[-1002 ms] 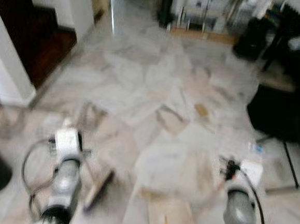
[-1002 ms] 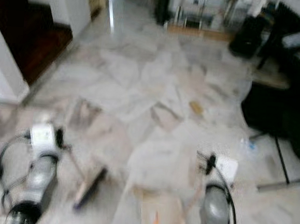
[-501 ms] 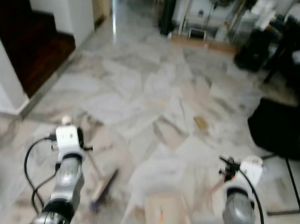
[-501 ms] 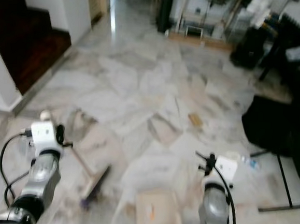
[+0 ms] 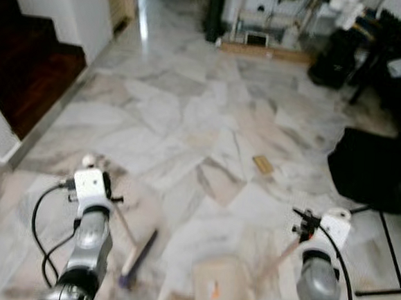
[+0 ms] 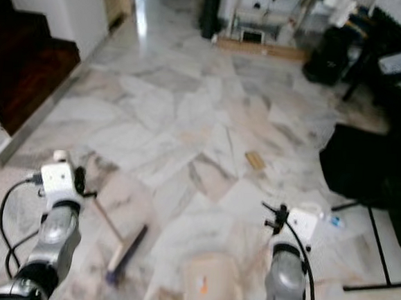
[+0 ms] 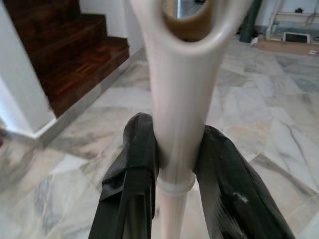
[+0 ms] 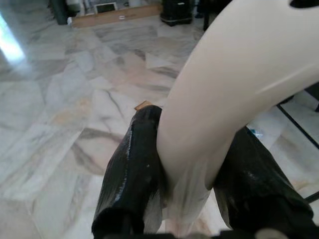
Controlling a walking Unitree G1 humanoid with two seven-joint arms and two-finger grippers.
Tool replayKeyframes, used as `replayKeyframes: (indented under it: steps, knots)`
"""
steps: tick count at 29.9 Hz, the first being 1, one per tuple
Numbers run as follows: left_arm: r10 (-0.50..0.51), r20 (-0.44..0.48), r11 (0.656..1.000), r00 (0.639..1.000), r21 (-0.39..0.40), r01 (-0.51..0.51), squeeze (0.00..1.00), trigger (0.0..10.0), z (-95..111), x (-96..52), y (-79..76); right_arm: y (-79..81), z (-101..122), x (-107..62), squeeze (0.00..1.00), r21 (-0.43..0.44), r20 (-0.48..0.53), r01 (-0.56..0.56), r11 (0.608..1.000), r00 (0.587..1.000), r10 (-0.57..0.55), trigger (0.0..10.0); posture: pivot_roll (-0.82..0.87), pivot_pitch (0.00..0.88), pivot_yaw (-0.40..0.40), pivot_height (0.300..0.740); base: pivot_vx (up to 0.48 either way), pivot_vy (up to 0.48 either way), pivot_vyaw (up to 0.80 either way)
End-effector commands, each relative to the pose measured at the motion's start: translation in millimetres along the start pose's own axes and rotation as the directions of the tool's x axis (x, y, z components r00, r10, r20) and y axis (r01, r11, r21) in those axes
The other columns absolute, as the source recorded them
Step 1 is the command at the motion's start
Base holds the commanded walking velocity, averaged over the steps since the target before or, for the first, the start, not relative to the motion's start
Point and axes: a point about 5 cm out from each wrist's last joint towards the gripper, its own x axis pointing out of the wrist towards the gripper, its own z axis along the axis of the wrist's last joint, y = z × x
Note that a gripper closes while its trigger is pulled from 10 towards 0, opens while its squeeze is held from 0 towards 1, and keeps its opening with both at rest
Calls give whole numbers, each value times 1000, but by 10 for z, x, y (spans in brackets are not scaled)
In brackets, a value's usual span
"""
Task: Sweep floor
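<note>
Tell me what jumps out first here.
Two silver arms low in the head view: the left tool is shut on a cream broom handle, its brush on the marble floor; the right tool is shut on a dustpan handle, with the dustpan between the arms. A small brown scrap lies ahead.

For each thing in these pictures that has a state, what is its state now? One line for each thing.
Left gripper: shut on the broom handle.
Right gripper: shut on the dustpan handle.
Broom: tilted, its head on the floor.
Dustpan: lying on the floor.
Brown scrap: lying loose on the floor, not yet swept.
</note>
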Motion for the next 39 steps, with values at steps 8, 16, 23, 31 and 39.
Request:
replayKeyframes:
  steps: [8,16,23,31,39]
  knots:
    - [-12,39,1000,999,-5,12,0,10000,34,-29,-32,-62,172,51,0,-24,102,0,1000,995,3,10000,-18,39,-19,740,367,0,0]
    - [-21,-8,1000,1000,23,21,0,10000,-140,-168,14,2,339,120,0,-11,173,-39,999,984,41,10000,-19,33,-20,740,367,0,0]
    - [-47,-5,996,999,70,47,0,10000,-197,-266,87,150,366,124,0,11,184,-135,991,974,131,10000,-18,28,-21,740,364,0,0]
    - [-67,-5,995,998,70,67,0,10000,-206,-301,74,371,184,41,0,5,88,-292,956,953,290,10000,-16,20,-20,740,354,0,0]
    - [-93,-6,994,996,65,93,0,10000,-196,-310,22,371,141,29,0,27,68,-307,951,950,304,10000,-22,10,-13,740,348,0,0]
